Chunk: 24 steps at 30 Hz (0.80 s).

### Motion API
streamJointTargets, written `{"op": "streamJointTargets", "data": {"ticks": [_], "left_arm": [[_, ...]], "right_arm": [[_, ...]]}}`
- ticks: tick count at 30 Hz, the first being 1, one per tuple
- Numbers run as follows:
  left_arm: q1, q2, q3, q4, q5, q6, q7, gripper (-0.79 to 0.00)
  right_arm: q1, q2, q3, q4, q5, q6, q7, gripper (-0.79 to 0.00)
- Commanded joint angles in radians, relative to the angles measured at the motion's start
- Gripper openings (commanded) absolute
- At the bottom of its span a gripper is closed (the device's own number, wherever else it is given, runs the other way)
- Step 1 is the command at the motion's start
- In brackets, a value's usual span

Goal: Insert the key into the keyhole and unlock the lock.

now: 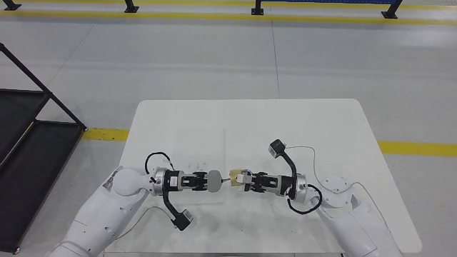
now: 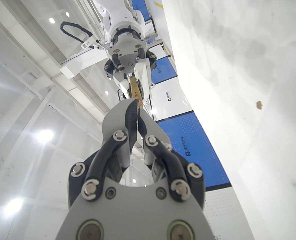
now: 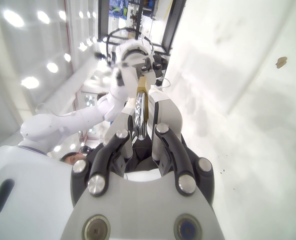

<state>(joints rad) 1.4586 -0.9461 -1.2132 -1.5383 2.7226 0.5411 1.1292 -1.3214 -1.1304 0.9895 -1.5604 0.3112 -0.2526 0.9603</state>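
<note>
Lock was a small padlock, a boxy brass body with a shiny chrome shackle. The right hand was clamped on it by the shackle end, so the brass end pointed out at the other arm.

Key was a thin flat bit of metal seen edge-on, pinched tight between the left hand's black ribbed pads. Its tip was right up against the brass body, but I honestly couldn't tell whether it sat in the keyhole or how deep.

Both hands had smooth pale grey fingers on black linkages with round silver bolts.

In the top view the two grippers were stretched out roughly level and pointed straight at each other. The hands met tip to tip above the near part of the white desk, with lock and key both held up off the surface. A tiny tan scrap lay on the desk, well apart from everything.
</note>
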Motion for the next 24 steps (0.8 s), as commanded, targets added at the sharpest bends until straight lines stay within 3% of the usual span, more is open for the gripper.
{"op": "streamJointTargets", "data": {"ticks": [1,24], "left_arm": [[-0.001,0.001,0.001,0.001,0.001,0.001,-0.002,-0.785],[-0.019,0.005,0.028,0.006,-0.004,-0.003,-0.014,-0.785]], "right_arm": [[0.001,0.000,-0.001,0.000,-0.002,-0.002,-0.001,-0.785],[0.007,0.004,-0.001,-0.001,-0.008,-0.003,0.005,-0.785]]}}
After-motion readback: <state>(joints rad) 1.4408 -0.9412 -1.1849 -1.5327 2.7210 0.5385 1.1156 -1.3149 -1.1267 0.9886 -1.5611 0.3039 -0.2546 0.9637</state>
